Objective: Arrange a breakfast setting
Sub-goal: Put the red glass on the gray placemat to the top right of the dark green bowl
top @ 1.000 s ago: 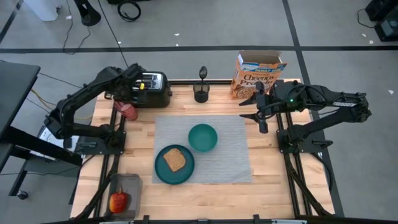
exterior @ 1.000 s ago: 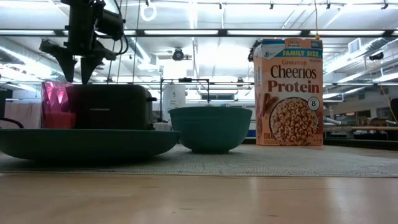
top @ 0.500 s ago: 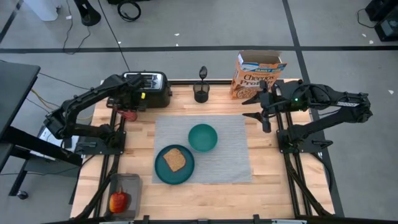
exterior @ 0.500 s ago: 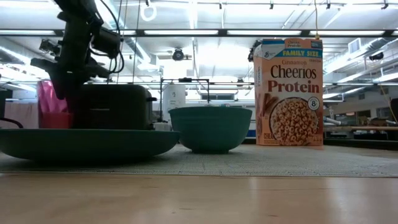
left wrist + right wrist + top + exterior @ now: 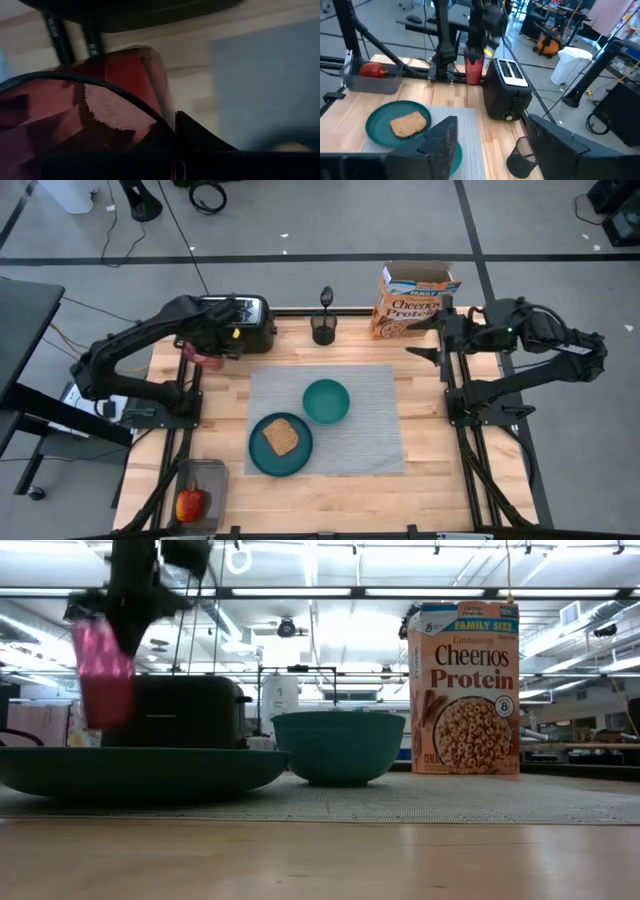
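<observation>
We note the left gripper (image 5: 212, 350) clamped on the pink cup (image 5: 103, 675), holding it clear of the bench (image 5: 430, 450) beside the toaster (image 5: 243, 321). Right gripper (image 5: 437, 338) hovers near the Cheerios box (image 5: 408, 302), fingers spread apart. Toast (image 5: 281, 437) sits on the plate (image 5: 258, 460), bowl (image 5: 326, 401) beside it, both on the placemat (image 5: 380, 430). Apple (image 5: 189, 504) at the bench's near-left corner.
</observation>
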